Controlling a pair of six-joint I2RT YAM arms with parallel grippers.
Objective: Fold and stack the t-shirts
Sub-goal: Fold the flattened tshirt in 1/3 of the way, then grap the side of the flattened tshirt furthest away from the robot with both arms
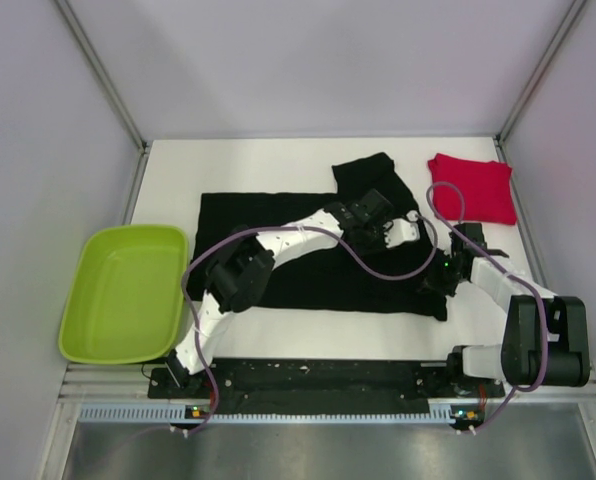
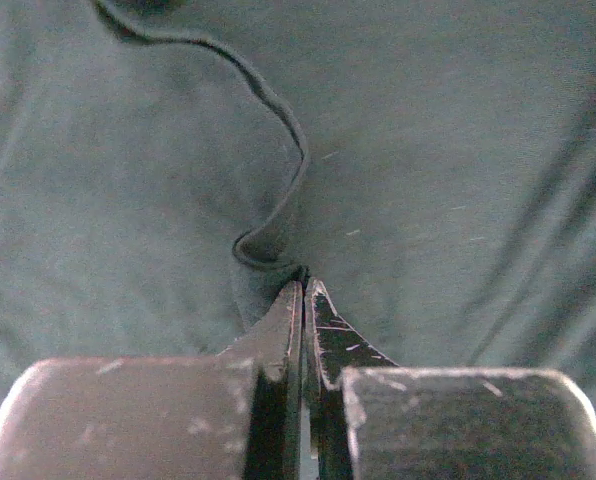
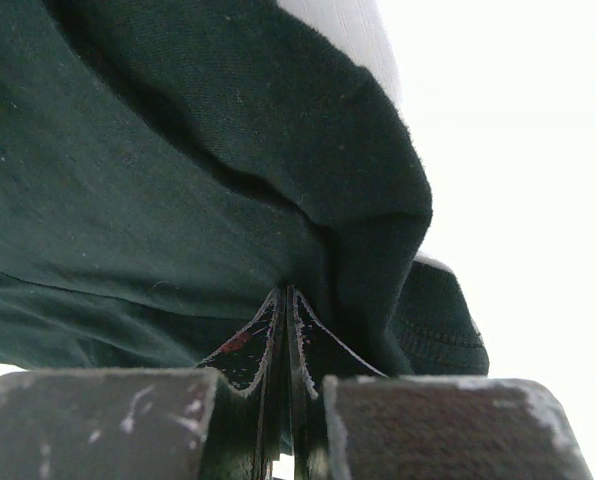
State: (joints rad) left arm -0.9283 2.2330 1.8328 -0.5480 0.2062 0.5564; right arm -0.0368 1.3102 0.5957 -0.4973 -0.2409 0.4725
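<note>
The black t-shirt (image 1: 243,212) lies spread across the middle of the white table, with one sleeve (image 1: 363,172) pointing to the back. My left gripper (image 1: 378,215) is over its right part, shut on a small raised fold of the black cloth (image 2: 263,255). My right gripper (image 1: 435,280) is at the shirt's near right corner, shut on the cloth there (image 3: 178,180), which is lifted and drapes round the fingertips. The red t-shirt (image 1: 471,187) lies as a folded square at the back right, apart from both grippers.
A lime-green tray (image 1: 123,292) stands at the table's left edge, beside the left arm's elbow (image 1: 240,278). Purple cables loop over both arms. Grey walls close off the left, right and back. Bare white table (image 3: 518,150) shows to the right of the black shirt.
</note>
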